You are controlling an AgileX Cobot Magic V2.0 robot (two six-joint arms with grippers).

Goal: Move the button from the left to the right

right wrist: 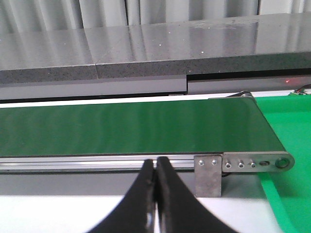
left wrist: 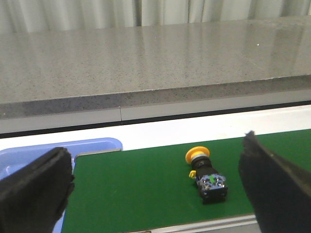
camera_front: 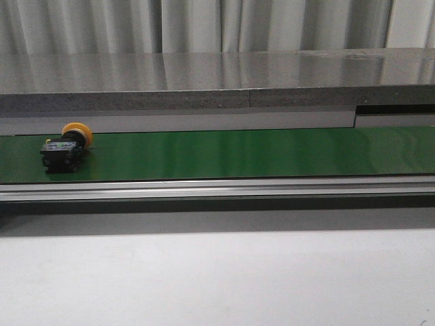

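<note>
The button [camera_front: 66, 146] lies on its side at the left end of the green conveyor belt [camera_front: 258, 153], its yellow-orange cap toward the back and its black body toward the front. In the left wrist view the button [left wrist: 206, 174] rests on the belt ahead of my left gripper [left wrist: 154, 160]. That gripper is wide open, and the button lies nearer one black finger [left wrist: 272, 184]. My right gripper [right wrist: 155, 163] is shut with nothing in it, in front of the belt's rail near its right end. Neither gripper shows in the front view.
A blue tray [left wrist: 29, 155] sits at the belt's left end. A grey stone ledge [camera_front: 217, 85] runs behind the belt and an aluminium rail [camera_front: 217, 189] along its front. A metal bracket [right wrist: 209, 174] and a green surface [right wrist: 286, 204] mark the right end.
</note>
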